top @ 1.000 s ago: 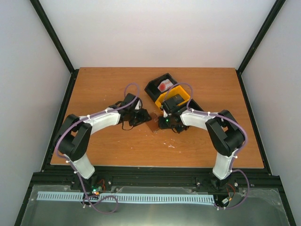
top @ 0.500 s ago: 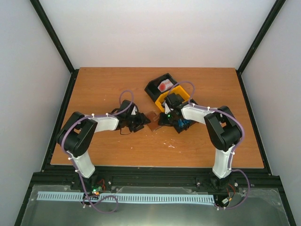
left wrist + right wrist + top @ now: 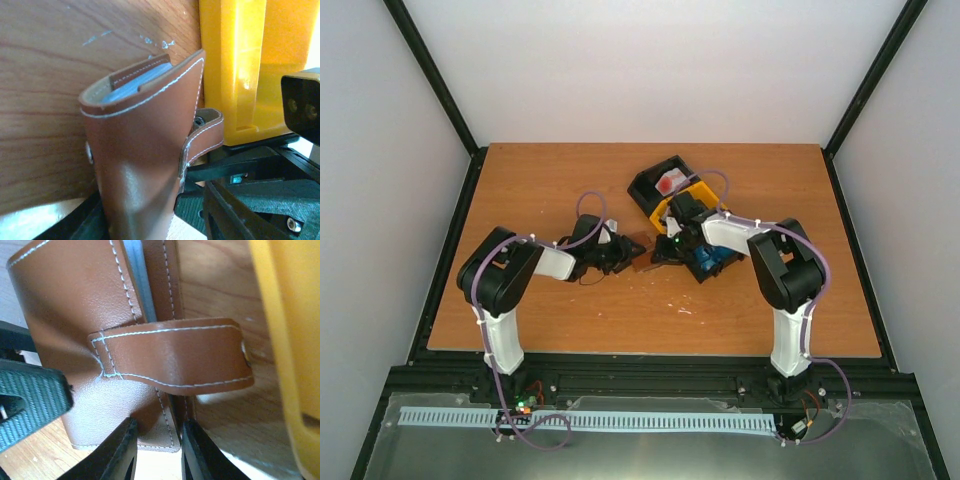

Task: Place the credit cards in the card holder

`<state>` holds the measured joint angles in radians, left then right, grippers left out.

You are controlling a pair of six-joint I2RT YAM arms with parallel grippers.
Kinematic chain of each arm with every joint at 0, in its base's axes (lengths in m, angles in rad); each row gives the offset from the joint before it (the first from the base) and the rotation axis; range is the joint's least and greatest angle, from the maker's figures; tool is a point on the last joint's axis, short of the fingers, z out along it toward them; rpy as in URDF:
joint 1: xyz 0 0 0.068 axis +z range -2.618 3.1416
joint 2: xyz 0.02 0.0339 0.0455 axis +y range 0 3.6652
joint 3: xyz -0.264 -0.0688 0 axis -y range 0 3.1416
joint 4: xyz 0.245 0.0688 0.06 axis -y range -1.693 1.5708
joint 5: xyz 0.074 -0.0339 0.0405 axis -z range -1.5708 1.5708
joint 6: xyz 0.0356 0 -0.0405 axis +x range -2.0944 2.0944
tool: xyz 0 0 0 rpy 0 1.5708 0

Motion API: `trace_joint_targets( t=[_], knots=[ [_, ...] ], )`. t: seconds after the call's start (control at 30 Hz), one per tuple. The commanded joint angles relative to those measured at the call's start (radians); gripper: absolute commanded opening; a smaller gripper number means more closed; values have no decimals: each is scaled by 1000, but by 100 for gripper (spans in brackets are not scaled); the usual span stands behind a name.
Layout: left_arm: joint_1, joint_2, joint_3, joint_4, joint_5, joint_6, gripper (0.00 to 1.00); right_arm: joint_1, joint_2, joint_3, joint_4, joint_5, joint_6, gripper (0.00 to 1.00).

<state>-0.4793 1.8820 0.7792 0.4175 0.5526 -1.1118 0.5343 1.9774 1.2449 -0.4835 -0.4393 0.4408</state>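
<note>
The brown card holder (image 3: 641, 251) stands on edge on the table between both grippers. It fills the left wrist view (image 3: 145, 150), and a pale blue-grey inside or card edge (image 3: 125, 90) shows at its top. Its strap (image 3: 170, 355) is folded across one face. My left gripper (image 3: 618, 255) is closing on the holder from the left. My right gripper (image 3: 663, 252) pinches its other edge, one finger (image 3: 117, 452) on each side. Blue credit cards (image 3: 706, 262) lie in the tray compartment under the right arm.
The black-and-yellow tray (image 3: 662, 210) lies just right of and behind the holder, close to the right gripper. A red-and-white item (image 3: 667, 183) is in its far black compartment. Its yellow wall (image 3: 240, 65) rises right next to the holder.
Both grippers and the card holder have shifted only a little. The right arm moved slightly and uncovered more of the blue cards.
</note>
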Motion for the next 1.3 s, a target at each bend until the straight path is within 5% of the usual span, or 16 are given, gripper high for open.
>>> trace_joint_targets(
  t=[0.0,0.33,0.6,0.83,1.07,1.27],
  knots=[
    [-2,62,-8,67,56,23,44,21,138,-34,-66,-8,-40,26],
    [4,-43,41,-119,-30,226,1,-2,17,-33,-41,18,-29,34],
    [1,-337,91,-295,-108,534,1,-47,-303,-6,-79,-55,60,54],
    [-22,-536,159,-392,-237,877,1,-83,-501,-7,-8,-146,336,66],
    [-111,-726,8,-74,-331,1545,1,-84,-590,-29,311,-281,800,72],
    [-120,-766,-51,94,-377,1887,1,-78,-678,-60,405,-196,1039,77]
  ],
)
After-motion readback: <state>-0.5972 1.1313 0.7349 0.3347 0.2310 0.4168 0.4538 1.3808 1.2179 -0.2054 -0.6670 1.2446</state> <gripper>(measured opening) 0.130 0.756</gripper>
